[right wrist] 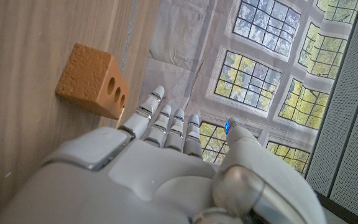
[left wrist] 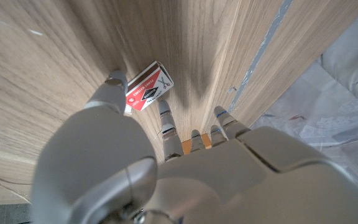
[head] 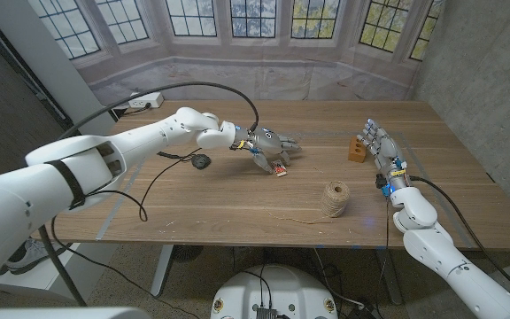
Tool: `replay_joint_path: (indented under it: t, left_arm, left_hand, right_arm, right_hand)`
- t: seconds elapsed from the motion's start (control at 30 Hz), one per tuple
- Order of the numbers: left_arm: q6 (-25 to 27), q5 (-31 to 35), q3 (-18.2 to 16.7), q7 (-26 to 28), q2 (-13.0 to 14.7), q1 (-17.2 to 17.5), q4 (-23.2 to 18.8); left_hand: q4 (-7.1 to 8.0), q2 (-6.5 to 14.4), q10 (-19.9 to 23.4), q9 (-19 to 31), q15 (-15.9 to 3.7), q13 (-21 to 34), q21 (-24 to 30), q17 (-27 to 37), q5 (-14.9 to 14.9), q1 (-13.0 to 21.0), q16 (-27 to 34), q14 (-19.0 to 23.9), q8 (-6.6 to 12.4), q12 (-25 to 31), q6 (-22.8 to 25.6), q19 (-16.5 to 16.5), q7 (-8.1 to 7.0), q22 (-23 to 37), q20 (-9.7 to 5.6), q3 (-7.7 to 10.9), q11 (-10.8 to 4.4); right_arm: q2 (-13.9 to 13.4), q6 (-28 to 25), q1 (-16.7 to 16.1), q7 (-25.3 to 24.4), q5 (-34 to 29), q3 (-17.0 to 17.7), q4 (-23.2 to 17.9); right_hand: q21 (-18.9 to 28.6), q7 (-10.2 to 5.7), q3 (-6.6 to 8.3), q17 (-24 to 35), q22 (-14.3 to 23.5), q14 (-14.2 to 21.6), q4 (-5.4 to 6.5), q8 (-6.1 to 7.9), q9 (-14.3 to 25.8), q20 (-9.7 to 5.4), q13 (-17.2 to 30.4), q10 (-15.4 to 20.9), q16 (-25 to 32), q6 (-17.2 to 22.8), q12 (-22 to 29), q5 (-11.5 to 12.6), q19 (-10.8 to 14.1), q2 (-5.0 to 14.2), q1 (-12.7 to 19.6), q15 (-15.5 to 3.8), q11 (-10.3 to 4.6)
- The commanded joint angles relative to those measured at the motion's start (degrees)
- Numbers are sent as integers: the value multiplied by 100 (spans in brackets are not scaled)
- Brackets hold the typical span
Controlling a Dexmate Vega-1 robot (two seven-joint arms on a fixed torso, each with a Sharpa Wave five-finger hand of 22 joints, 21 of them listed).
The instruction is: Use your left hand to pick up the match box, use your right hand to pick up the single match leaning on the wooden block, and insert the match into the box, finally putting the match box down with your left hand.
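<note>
**A:** so where's the match box (left wrist: pixel 148 86) at? looks like it lies label-up on the table (head: pixel 237 213), right under the left hand (head: pixel 268 146)

**B:** yeah, on the wood, not lifted. The fingers (left wrist: pixel 165 118) are spread over it, one tip right at its edge, so I'd call it lining up the grab, nothing held yet

**A:** and the match?

**B:** can't make it out, too thin. The wooden block (right wrist: pixel 92 81) sits near the far right side and the right hand (head: pixel 382 151) stands just beside it, fingers straight and apart, empty. My guess is it's parked there so the reach is short

**A:** string spool (head: pixel 332 198) in the way?

**B:** nah, it sits between the two hands, nearer the front edge
</note>
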Motion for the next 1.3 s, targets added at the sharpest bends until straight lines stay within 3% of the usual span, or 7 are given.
replay_joint_path:
  t: [0.03, 0.63, 1.3]
  left_arm:
    - [-73, 90, 112, 308, -152, -94, 374]
    - [-222, 183, 579, 1121, -448, -394, 1201]
    - [-79, 224, 908, 1716, -474, -457, 1418]
  left_hand:
    - [3, 13, 48, 31, -10, 8, 50, 9, -11, 76, 37, 33, 15, 24, 65, 60, -8, 6, -8, 1, -18]
    - [-7, 25, 175, 49, -47, 10, 66, 9, -17, 158, 44, 155, 121, 37, 407, 173, -69, 8, -30, -12, -76]
    - [-33, -1, 446, 115, -127, 14, 84, 9, -27, 349, 51, 357, 380, 62, 1026, 351, -130, 12, -77, -51, -142]
  right_arm:
    - [31, -36, 34, -30, -18, -38, 33]
    - [155, -22, 138, -120, -87, -122, 168]
    - [222, 51, 176, -101, -90, -164, 288]
  right_hand:
    - [20, 9, 6, 19, 9, 44, -32, 8, 20, -56, 33, 21, 44, 60, 24, -8, 60, 24, -47, -40, 6]
    - [19, 11, 12, 18, 9, 44, -38, 9, 20, -56, 33, 35, 43, 69, 27, -8, 62, 24, -49, -39, -6]
    - [20, 4, 17, 17, 9, 65, -44, 21, 20, -62, 34, 55, 50, 110, 32, -7, 71, 24, -49, -35, -5]
